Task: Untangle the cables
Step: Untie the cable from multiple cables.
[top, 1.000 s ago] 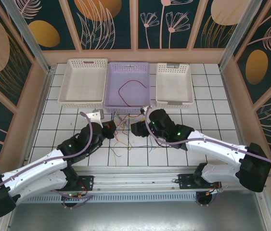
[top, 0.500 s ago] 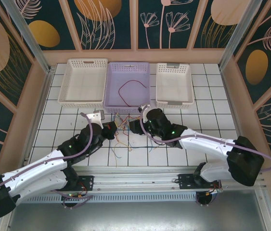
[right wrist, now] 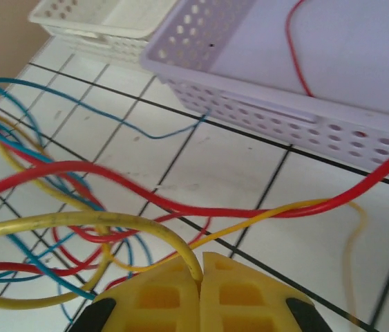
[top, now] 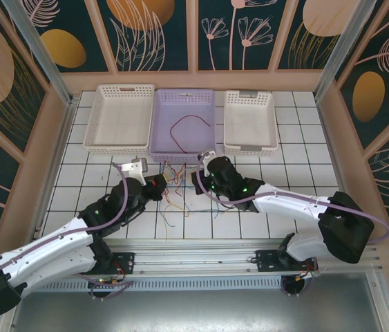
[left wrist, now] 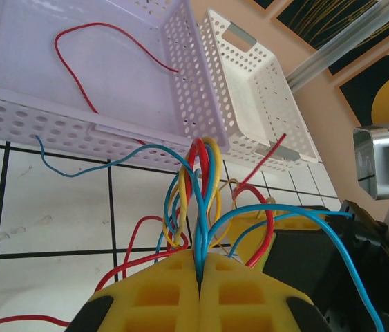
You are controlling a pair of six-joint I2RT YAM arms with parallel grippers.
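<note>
The cables point(top: 175, 191) are a tangle of thin red, blue and yellow wires on the white tiles in front of the lilac basket. My left gripper point(top: 160, 185) is at the tangle's left side, and in the left wrist view it point(left wrist: 200, 257) is shut on a bundle of blue cables point(left wrist: 201, 207), with red and yellow loops rising around them. From the right, my right gripper point(top: 198, 181) meets the tangle. In the right wrist view this gripper point(right wrist: 200, 268) is shut on a yellow cable point(right wrist: 77, 221). One red cable point(top: 189, 123) lies apart inside the lilac basket.
Three baskets stand in a row at the back: a white one point(top: 120, 144) on the left, the lilac one point(top: 180, 154) in the middle, a white one point(top: 250, 146) on the right. Patterned walls and a metal frame enclose the tiled table point(top: 298, 173).
My right gripper has moved down at the tangle and closed on the yellow cable. The left gripper has stayed shut on its bundle and shifted slightly.
</note>
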